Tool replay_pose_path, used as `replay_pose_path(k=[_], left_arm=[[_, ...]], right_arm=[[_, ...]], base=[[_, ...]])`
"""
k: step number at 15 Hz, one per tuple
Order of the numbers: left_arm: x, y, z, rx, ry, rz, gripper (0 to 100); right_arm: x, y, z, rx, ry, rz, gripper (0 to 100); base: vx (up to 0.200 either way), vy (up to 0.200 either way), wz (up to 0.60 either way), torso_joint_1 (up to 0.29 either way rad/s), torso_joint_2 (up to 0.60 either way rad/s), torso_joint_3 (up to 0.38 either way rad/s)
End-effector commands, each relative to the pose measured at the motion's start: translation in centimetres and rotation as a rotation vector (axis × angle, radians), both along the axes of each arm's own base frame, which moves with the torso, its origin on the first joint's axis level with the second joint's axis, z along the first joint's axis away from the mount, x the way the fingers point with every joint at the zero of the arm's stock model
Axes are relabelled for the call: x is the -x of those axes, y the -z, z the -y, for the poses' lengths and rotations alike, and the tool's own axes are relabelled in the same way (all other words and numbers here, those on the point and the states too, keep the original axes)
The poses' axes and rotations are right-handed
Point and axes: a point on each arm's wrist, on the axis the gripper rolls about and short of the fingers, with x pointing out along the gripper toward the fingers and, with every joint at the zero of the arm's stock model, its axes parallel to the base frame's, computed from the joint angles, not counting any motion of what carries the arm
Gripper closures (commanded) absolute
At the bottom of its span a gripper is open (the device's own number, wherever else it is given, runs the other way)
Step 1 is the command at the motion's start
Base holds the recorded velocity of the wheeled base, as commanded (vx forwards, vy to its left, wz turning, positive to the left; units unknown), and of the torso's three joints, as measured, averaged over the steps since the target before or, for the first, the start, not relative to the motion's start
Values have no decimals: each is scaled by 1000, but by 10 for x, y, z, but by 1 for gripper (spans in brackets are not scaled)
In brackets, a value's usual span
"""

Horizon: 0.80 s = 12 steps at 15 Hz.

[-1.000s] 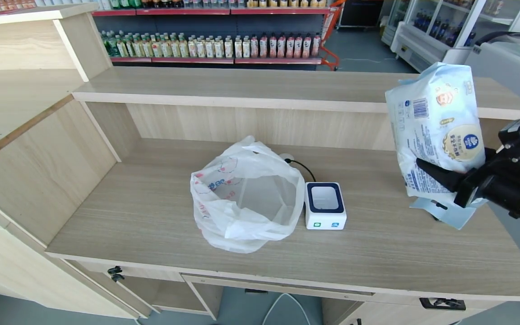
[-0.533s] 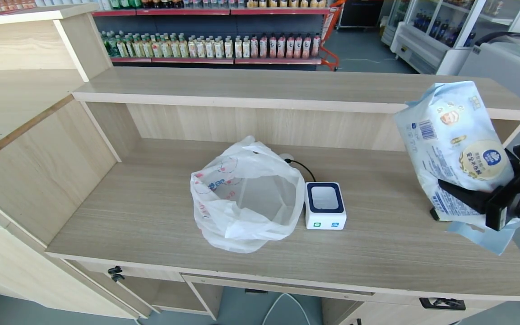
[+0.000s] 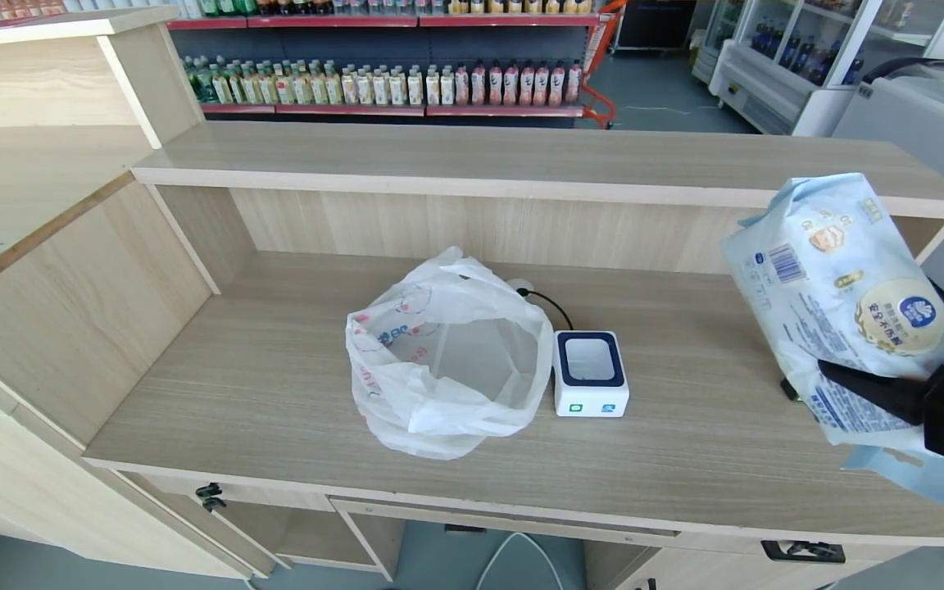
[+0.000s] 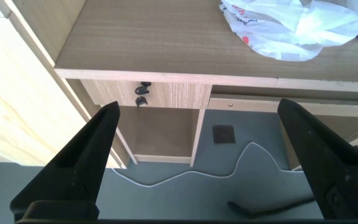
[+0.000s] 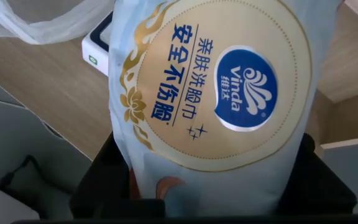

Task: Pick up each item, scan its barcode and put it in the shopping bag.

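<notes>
Since a second ago the white plastic shopping bag and the white, blue-rimmed barcode scanner just to its right have not moved on the bench. The facial-tissue pack has been carried down and to the right and has tipped further over.

The left jaws hang spread and empty in front of the bench's front edge, lower than its top. The bag stands open-mouthed mid-bench, touching the scanner's side.

The pack is soft, pale blue and white, and tilted. It has a barcode near its upper end, a round gold emblem with a blue badge, and a flat blue tab at its lower end. It hangs over the bench's right end, well apart from the scanner, with the right jaws clenched on its lower part.
</notes>
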Motion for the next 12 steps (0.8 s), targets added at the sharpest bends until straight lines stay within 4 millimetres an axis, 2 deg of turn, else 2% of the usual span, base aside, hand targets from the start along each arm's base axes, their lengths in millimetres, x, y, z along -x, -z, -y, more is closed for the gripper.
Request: replay_pose_path(k=[1,3,5,6,7,12], left_arm=[[0,0,0,0,0,-1,0],[0,0,0,0,0,-1,0],[0,0,0,0,0,-1,0],[0,0,0,0,0,-1,0],[0,0,0,0,0,-1,0],[0,0,0,0,0,-1,0]], right_arm=[[10,-10,-2,2,-1,48,100],[9,-14,-4,-15,34,29,100],[3,-19,-22,-131,-7,-33,100],[1,-20,-24,-145,-14,-39,100],[2,-31,-42,-225,-40,-42,100],[22,-35,-73,-244,128,1,100]], base=[[0,0,0,0,0,0],[0,0,0,0,0,0],[0,0,0,0,0,0],[0,0,0,0,0,0],[0,0,0,0,0,0],[0,0,0,0,0,0]])
